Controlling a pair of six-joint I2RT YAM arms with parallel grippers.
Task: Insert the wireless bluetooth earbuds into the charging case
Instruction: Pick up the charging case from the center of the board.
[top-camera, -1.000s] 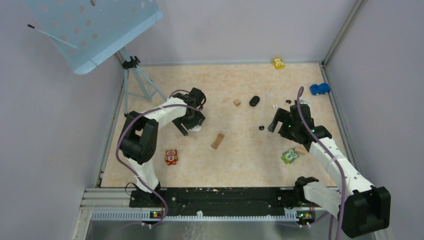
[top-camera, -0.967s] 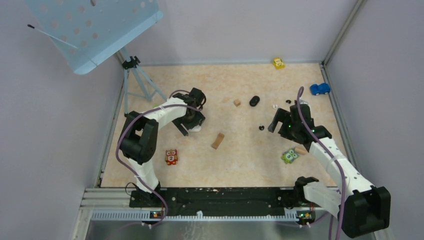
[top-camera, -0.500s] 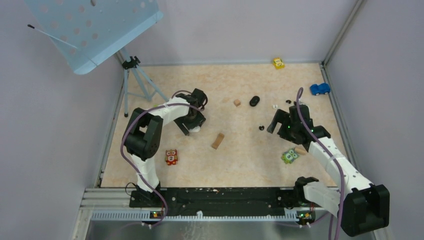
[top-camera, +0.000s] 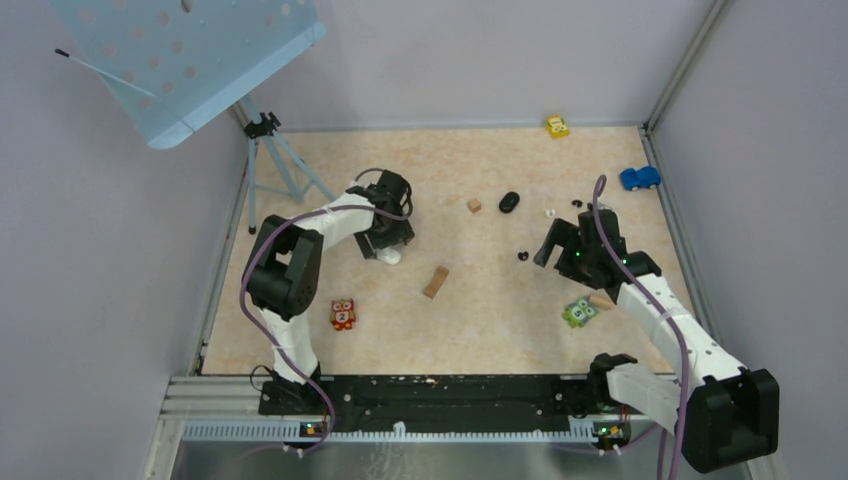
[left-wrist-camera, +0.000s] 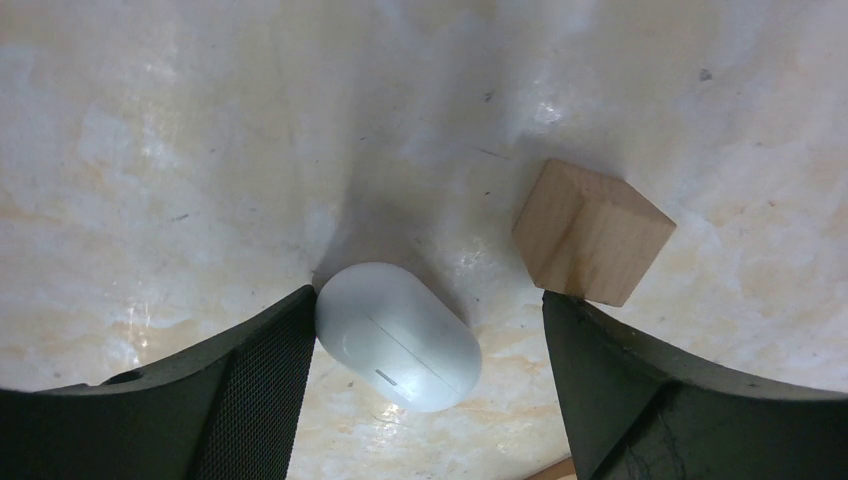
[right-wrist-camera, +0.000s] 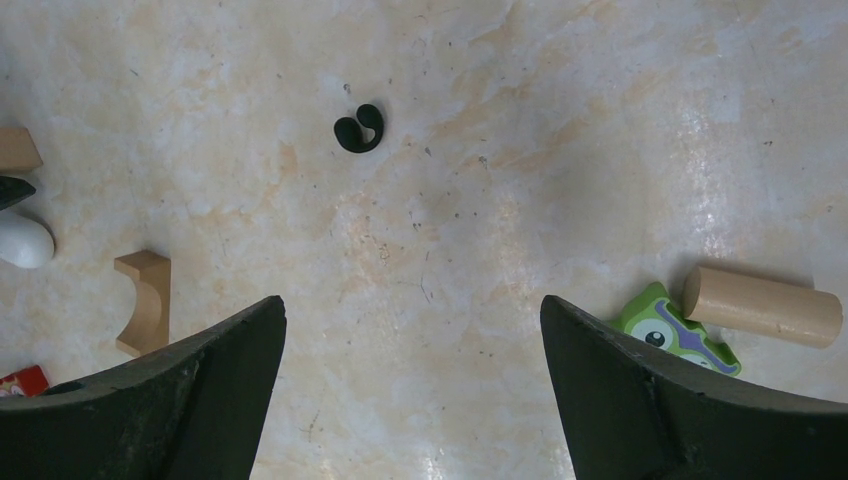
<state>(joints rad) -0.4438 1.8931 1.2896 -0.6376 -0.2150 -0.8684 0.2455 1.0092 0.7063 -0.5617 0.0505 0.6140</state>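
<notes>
A closed white charging case (left-wrist-camera: 397, 336) lies on the table between the open jaws of my left gripper (left-wrist-camera: 428, 300), touching the left finger. In the top view it (top-camera: 388, 256) shows just below my left gripper (top-camera: 390, 238). A black earbud (right-wrist-camera: 359, 129) lies ahead of my right gripper (right-wrist-camera: 410, 300), which is open and empty; in the top view the earbud (top-camera: 522, 256) is just left of that gripper (top-camera: 556, 243). A white earbud (top-camera: 550, 212) and another black earbud (top-camera: 577, 204) lie further back.
A tan wooden cube (left-wrist-camera: 592, 232) touches my left gripper's right finger. An arch block (top-camera: 435, 282), a small cube (top-camera: 474, 205), a black oval case (top-camera: 509, 202), a green owl (right-wrist-camera: 675, 330), a wooden cylinder (right-wrist-camera: 762, 305), a red owl (top-camera: 343, 314), toy cars (top-camera: 639, 178) and a tripod (top-camera: 268, 150) stand around.
My left arm has shifted and its gripper moved slightly back, so more of the white case shows below it. The right arm has not moved.
</notes>
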